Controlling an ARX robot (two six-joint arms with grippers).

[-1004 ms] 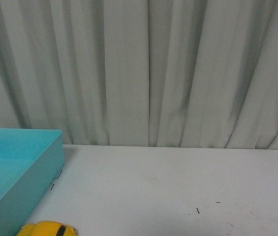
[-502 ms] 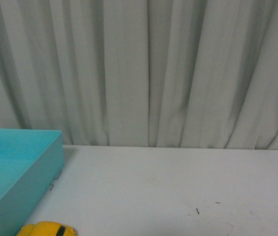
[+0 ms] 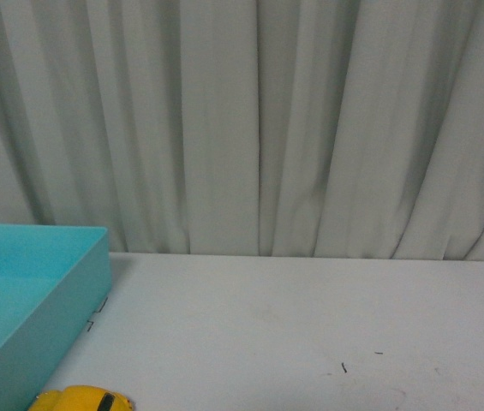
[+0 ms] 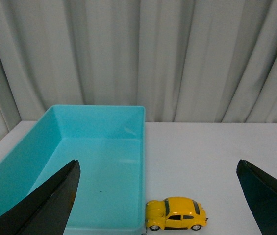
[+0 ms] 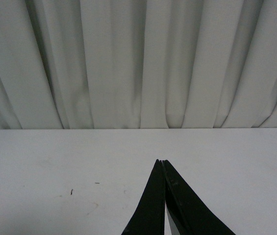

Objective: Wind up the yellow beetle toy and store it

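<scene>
The yellow beetle toy (image 4: 175, 214) stands on its wheels on the white table, side-on, its nose touching or nearly touching the near corner of a turquoise bin (image 4: 99, 147). In the front view only the toy's roof (image 3: 81, 400) shows at the bottom edge, beside the bin (image 3: 62, 300). My left gripper (image 4: 158, 169) is open wide, its black fingers (image 4: 45, 205) spread to either side above the toy and the bin. My right gripper (image 5: 161, 161) is shut and empty, its tips pressed together over bare table. Neither gripper shows in the front view.
The turquoise bin is open-topped and holds nothing that I can see. A grey pleated curtain (image 3: 259, 128) hangs behind the table's far edge. Small dark specks (image 3: 343, 367) mark the white tabletop (image 3: 293, 325).
</scene>
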